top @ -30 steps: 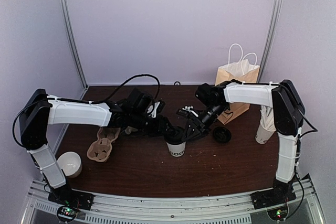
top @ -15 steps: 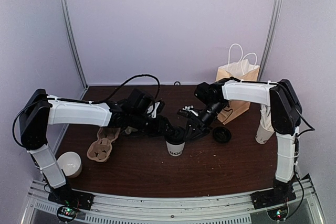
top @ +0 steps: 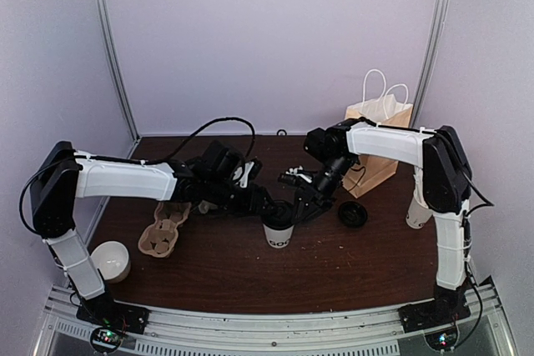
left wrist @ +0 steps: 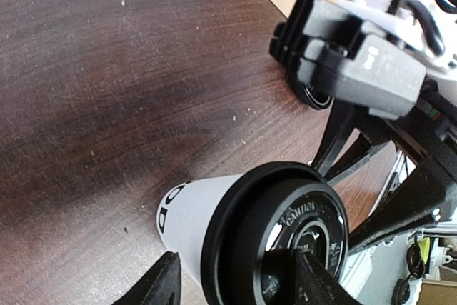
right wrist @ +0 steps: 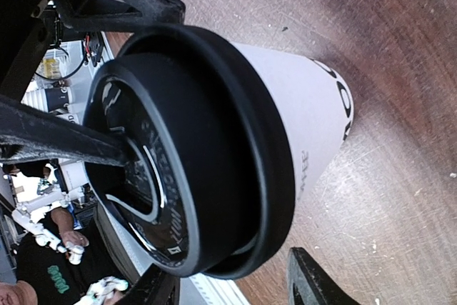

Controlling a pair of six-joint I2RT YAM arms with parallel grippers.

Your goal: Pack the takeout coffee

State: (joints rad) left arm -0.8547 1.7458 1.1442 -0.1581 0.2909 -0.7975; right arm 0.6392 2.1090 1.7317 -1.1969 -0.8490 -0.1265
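- A robot lab or test booth, with a coffee-counter scene laid out in it.
- Plain pale lilac panel walls [top: 267, 39] meet at bare metal corner poles [top: 113, 56].
- Two white-and-black robot arms [top: 125, 179] are bolted to a ribbed aluminium rail [top: 275, 327] at the near edge of the dark brown wooden table [top: 334, 273].
- A loose black cable [top: 221, 125] loops above one arm, and small green lights [top: 106, 338] glow by the bases.
- The café goods are a brown paper bag with white handles [top: 385, 116], a grey-brown pulp cup carrier [top: 164, 233] and a white paper cup with a black plastic lid [top: 279, 235].
- Beyond the table, the right wrist view catches a person in a black shirt with green lettering [right wrist: 43, 276].
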